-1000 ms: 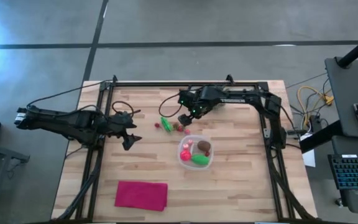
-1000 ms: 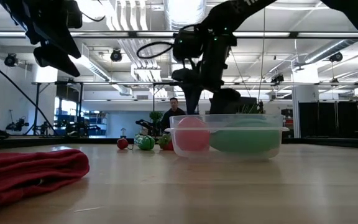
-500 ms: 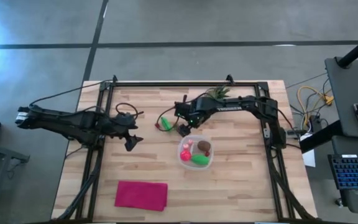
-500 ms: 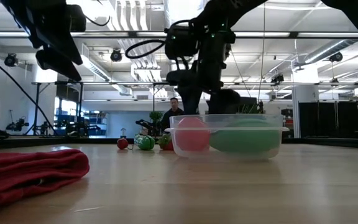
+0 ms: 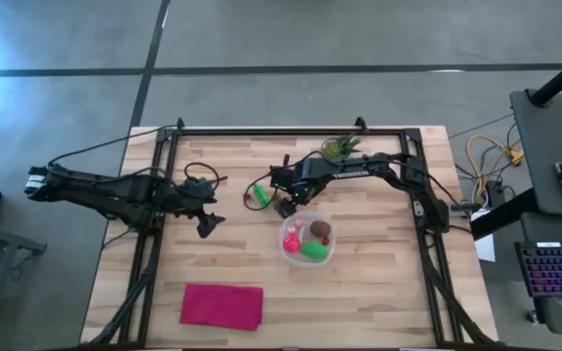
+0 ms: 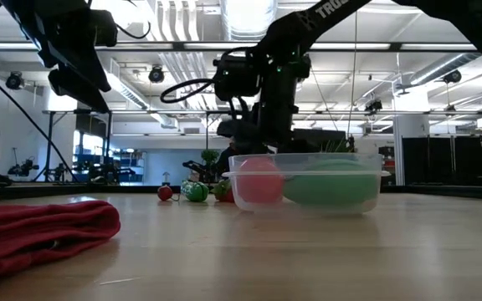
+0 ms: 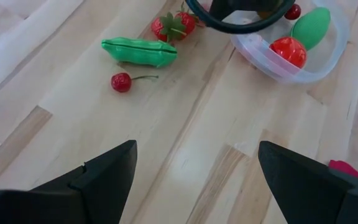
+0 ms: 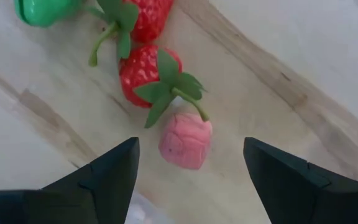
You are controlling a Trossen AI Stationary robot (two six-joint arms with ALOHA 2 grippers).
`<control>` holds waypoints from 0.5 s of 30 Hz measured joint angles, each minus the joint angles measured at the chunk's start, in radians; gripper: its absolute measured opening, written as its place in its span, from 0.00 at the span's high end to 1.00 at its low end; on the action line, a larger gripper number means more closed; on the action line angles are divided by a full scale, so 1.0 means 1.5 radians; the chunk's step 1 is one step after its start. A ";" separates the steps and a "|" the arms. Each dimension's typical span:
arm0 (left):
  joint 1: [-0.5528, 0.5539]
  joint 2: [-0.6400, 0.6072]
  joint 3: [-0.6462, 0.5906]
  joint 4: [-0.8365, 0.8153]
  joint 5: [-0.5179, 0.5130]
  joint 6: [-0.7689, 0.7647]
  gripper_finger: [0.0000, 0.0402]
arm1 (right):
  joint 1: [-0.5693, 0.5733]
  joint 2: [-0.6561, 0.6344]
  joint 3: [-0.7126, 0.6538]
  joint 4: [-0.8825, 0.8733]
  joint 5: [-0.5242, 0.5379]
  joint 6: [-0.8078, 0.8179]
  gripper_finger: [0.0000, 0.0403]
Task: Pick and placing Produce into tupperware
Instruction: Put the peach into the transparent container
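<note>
Loose produce lies on the wooden table left of the tupperware (image 5: 307,240): a green pea pod (image 7: 139,51), a cherry (image 7: 121,81), two strawberries (image 8: 143,74) and a small pink piece (image 8: 185,142). The clear tupperware (image 7: 328,59) holds a pink, a brown and a green piece. My right gripper (image 8: 191,180) points down, open, just above the pink piece and the strawberries; it also shows in the high view (image 5: 283,203). My left gripper (image 5: 206,222) hangs open over bare table to the left, its fingers (image 7: 104,174) wide apart.
A magenta cloth (image 5: 221,304) lies near the front edge, left of centre. A potted green plant (image 5: 339,148) stands at the back by the black frame rail (image 5: 291,131). Bare wood stretches between my left gripper and the produce.
My right gripper has come down toward the table and a little toward its near left, ending over the strawberries and the pink piece. The potted plant behind the arm has come into view. The produce has stayed where it was.
</note>
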 joint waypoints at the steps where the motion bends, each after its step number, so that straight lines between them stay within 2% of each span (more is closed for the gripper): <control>1: 0.000 -0.001 0.000 0.000 0.000 0.000 0.20 | 0.000 0.000 0.000 0.003 0.002 0.000 0.32; 15: 0.000 -0.007 -0.001 -0.001 0.001 0.006 0.20 | -0.001 0.001 0.000 0.007 0.002 0.001 0.47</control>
